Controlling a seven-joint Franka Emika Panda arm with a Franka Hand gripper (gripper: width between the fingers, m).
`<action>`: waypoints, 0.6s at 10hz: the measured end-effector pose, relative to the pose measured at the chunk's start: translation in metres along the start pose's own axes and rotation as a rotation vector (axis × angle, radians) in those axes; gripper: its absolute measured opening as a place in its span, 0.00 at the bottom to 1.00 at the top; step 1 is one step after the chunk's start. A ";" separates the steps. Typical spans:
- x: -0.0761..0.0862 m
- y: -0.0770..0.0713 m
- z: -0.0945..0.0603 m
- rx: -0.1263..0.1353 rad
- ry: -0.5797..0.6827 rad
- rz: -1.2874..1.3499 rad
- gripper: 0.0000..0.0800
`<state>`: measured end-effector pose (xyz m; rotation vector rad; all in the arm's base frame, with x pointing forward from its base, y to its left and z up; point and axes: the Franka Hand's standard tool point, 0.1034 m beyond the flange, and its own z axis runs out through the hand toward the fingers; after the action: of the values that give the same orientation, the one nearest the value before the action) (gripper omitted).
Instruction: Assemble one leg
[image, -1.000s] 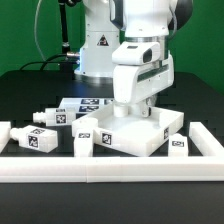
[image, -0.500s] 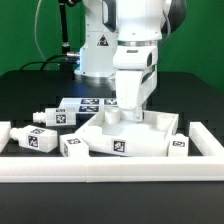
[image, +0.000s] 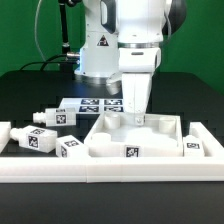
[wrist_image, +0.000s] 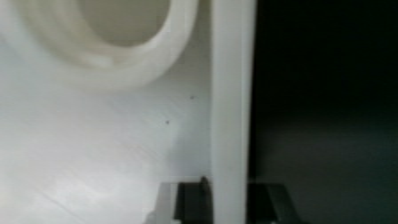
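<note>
None of the legs is in the claw. One leg (image: 70, 147) lies on the dark table (image: 195, 105) to the exterior view's left of the claw and nearer the camera, just beside the tabletop's corner. A second leg (image: 196, 147) lies on the claw's other side, against the tabletop's right-hand corner. A third leg (image: 55, 117) lies on its side further to the claw's left, and a fourth leg (image: 35, 140) lies in front of that one, both well apart from the claw.

The gripper (image: 137, 118) points straight down into the tabletop (image: 110, 140), at its rear wall. On the wrist view I see the raised rim (wrist_image: 230, 110) running down between the dark fingers (wrist_image: 182, 200), which sit close against its two faces — so I read the gripper (wrist_image: 226, 200) as narrow and clamped on the tabletop's rim. A raised round socket (wrist_image: 98, 30) shows on the tray floor beside the rim.

Behind the claw and to its left lies the marker board (image: 95, 103). A white rail (image: 110, 172) runs along the front of the table.
</note>
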<state>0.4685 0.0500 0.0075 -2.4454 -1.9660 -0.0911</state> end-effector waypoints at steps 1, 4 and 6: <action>0.000 0.005 0.000 -0.006 -0.002 -0.043 0.07; -0.001 0.026 0.001 -0.019 -0.012 -0.103 0.07; -0.003 0.032 0.000 -0.004 -0.022 -0.102 0.07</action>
<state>0.4989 0.0401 0.0084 -2.3582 -2.1014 -0.0689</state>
